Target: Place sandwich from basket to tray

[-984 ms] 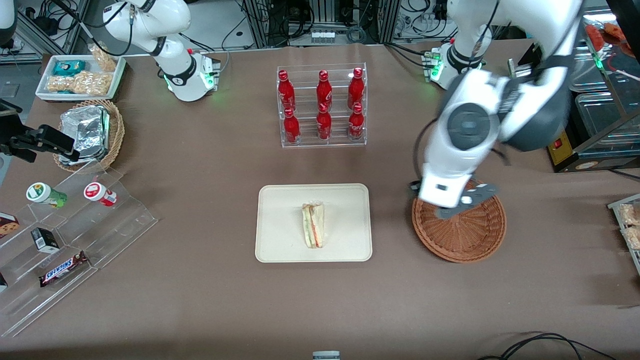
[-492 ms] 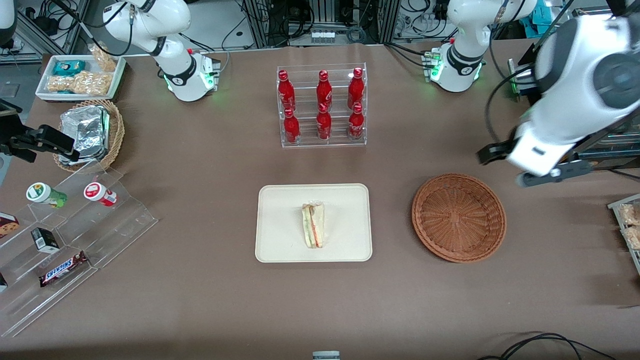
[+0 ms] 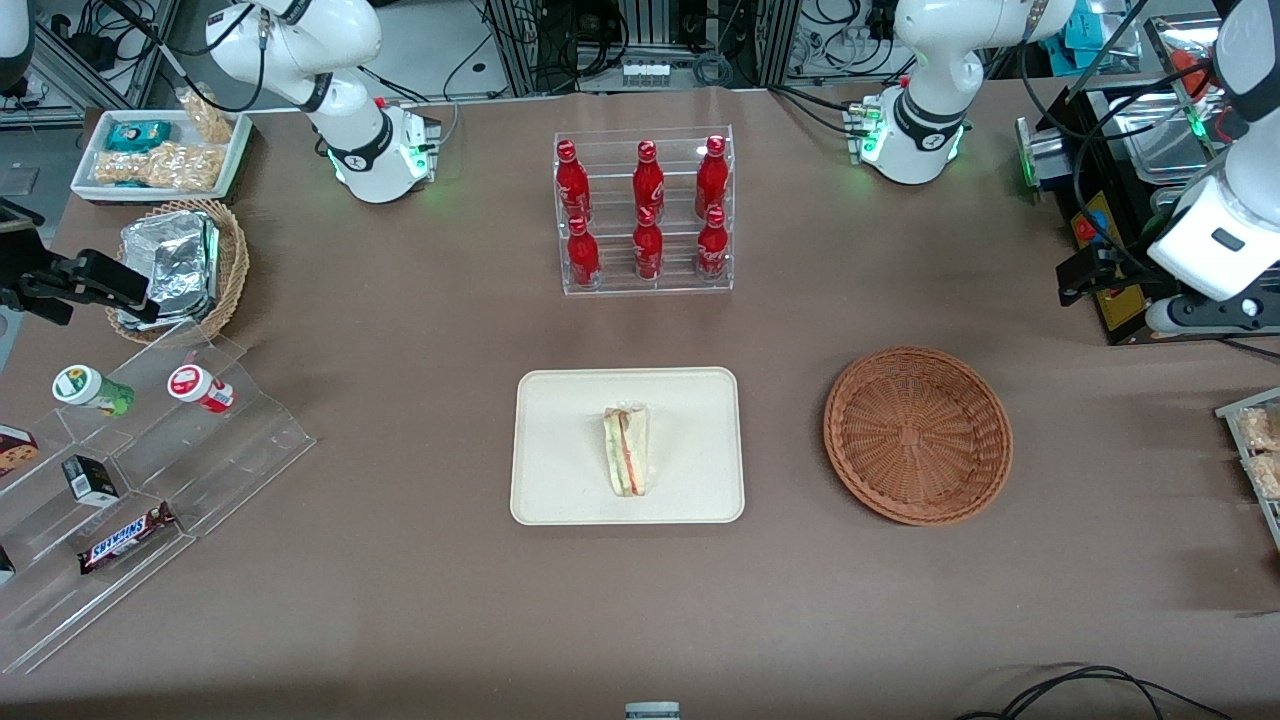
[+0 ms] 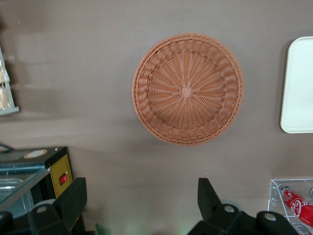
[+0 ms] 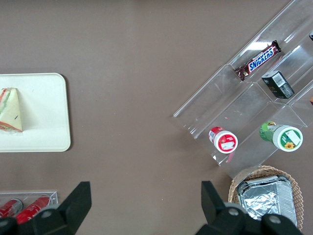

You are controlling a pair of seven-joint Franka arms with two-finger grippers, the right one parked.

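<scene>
Lying on its side at the middle of the cream tray (image 3: 560,450), the wrapped wedge sandwich (image 3: 627,449) is showing its red and green filling at the centre of the front frame. Sitting on the brown table (image 3: 400,600) toward the working arm's end, the reddish-brown wicker basket (image 3: 917,435) is holding nothing, well apart from the tray. Hanging high at the right edge of the front frame, above the table's edge and farther from the front camera than the basket, the tool (image 3: 1150,295) is released, its fingers (image 4: 73,198) spread wide and gripping nothing. Standing at the upper centre, a clear rack of red cola bottles (image 3: 645,210) is facing the front camera.
</scene>
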